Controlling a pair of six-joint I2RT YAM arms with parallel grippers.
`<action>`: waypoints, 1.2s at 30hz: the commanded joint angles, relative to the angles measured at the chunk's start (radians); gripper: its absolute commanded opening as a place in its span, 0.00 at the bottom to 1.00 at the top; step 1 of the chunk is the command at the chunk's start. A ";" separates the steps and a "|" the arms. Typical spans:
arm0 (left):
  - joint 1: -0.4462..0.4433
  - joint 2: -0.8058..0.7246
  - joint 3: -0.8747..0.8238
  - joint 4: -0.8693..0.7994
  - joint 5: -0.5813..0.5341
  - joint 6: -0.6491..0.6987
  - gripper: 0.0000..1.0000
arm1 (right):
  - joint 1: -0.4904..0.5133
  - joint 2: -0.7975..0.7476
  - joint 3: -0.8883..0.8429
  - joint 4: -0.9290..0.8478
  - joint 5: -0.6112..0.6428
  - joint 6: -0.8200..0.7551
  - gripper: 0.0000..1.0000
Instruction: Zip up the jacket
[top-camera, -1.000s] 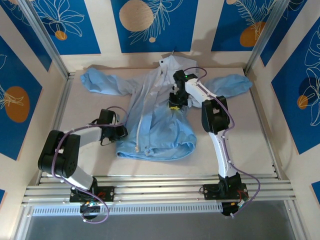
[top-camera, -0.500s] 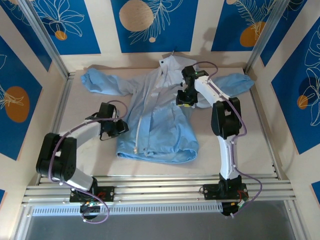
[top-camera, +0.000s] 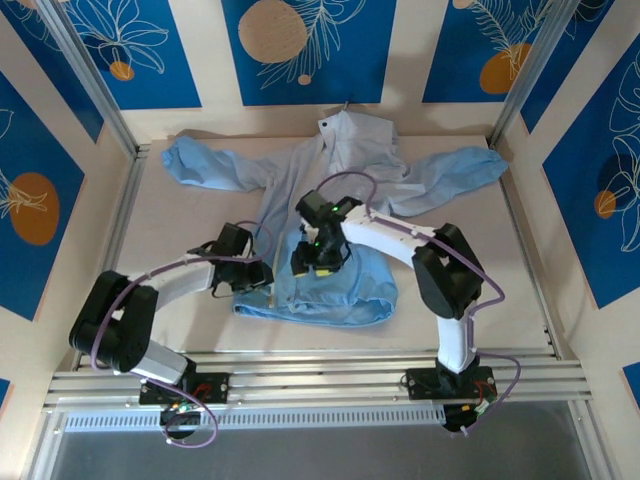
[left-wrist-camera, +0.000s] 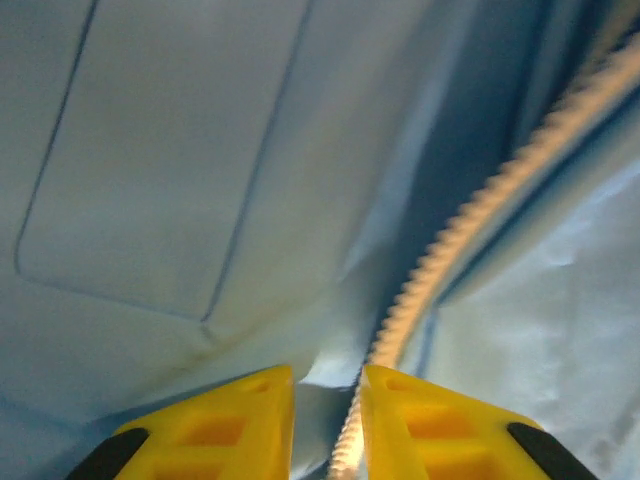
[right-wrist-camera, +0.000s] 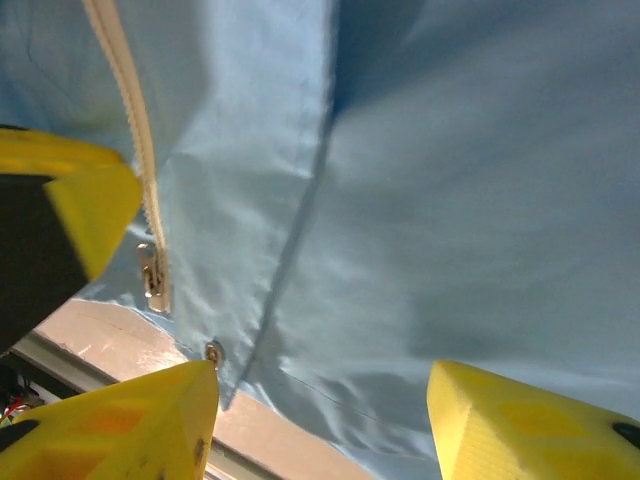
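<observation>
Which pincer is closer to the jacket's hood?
Right. The right pincer hovers over the lower front of the jacket, below the hood; the left pincer is slightly open over it near the bottom edge, farther down and to the left.

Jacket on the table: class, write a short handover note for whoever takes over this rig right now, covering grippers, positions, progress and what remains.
Left gripper: slightly open, holding nothing, just over the jacket at its zipper edge, near the hem.
Right gripper: open, holding nothing, over the hem beside the zipper's metal end piece.
Jacket: flat on the table, sleeves spread, hood at the far side.
Done: no joined teeth in view yet.
Left: the teeth in view look unjoined; join them and zip up to the collar.
</observation>
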 joint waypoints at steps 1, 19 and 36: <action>-0.005 -0.001 -0.037 0.082 0.024 -0.071 0.15 | 0.030 0.055 0.040 0.046 -0.027 0.089 0.59; 0.024 0.049 -0.068 0.081 -0.008 -0.040 0.18 | -0.095 0.066 -0.054 -0.034 0.099 0.008 0.22; 0.098 -0.015 -0.017 -0.047 -0.066 0.052 0.19 | -0.177 -0.052 -0.213 -0.086 0.214 -0.044 0.27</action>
